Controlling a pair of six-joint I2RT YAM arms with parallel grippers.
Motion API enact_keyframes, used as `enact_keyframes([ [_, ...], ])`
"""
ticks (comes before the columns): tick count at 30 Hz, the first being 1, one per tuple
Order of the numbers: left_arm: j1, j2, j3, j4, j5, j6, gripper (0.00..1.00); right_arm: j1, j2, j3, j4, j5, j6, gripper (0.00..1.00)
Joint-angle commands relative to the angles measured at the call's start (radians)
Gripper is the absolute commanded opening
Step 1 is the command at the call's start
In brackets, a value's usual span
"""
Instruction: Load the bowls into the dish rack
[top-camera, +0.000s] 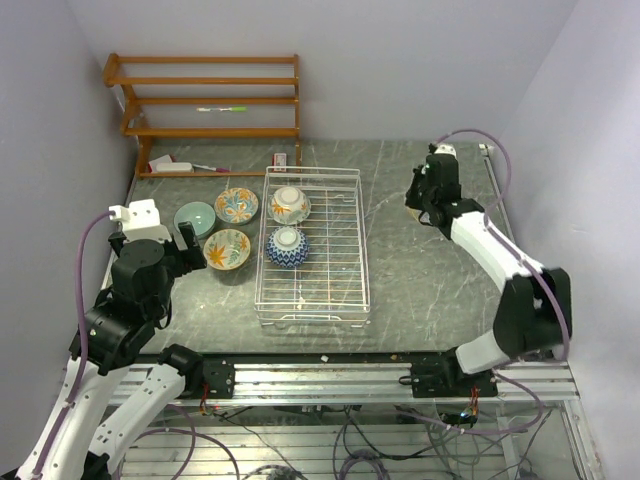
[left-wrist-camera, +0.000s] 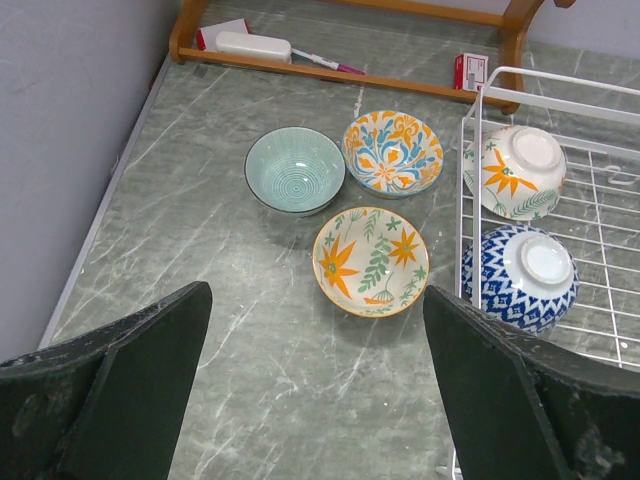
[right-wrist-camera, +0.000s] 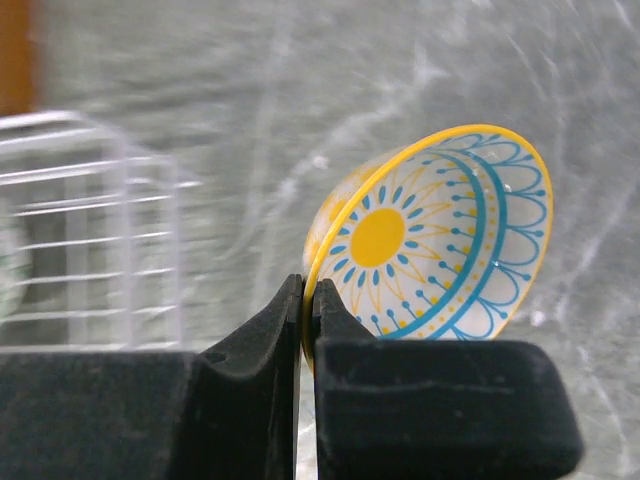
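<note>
Two upturned bowls (left-wrist-camera: 515, 170) in dish rack (top-camera: 312, 290), perhaps touching, three outside

Bench (left-wrist-camera: 200, 250) grey-green, veined. Rack (top-camera: 330, 250) white. Teal bowl (left-wrist-camera: 295, 170), ringed. Orange-blue floral bowl (left-wrist-camera: 393, 152). Cream bowl (left-wrist-camera: 370, 261), orange flowers, green sprigs. White bowl (left-wrist-camera: 515, 172), orange flower. Navy-white bowl (left-wrist-camera: 530, 277). Yellow-rimmed bowl (right-wrist-camera: 440, 240), blue arcs.

soft, even light from above fills all three views, bright and diffuse. the top view shows the surface (top-camera: 420, 250) evenly lit, shadows faint. the left wrist view is crisp; the teal bowl (left-wrist-camera: 295, 170) has a soft shadow at its near edge, and the jaws at the bottom are dark. in the right wrist view the held bowl (right-wrist-camera: 430, 240) is sharp with small glints, the dish rack (right-wrist-camera: 90, 230) behind it blurred
</note>
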Motion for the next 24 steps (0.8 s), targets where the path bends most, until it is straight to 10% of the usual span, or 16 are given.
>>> enact_keyframes([
  [1,0.007,-0.001,0.007,0.028,0.003,-0.010,0.98,0.092,-0.208,-0.001,0.046,-0.137,0.013,0.00],
  [13,0.007,-0.013,0.029,0.008,0.004,-0.024,0.98,0.351,-0.478,-0.230,0.425,-0.703,0.311,0.00],
  [24,0.007,-0.038,0.045,-0.018,-0.018,-0.030,0.98,0.548,-0.353,-0.435,0.904,-0.695,0.588,0.01],
])
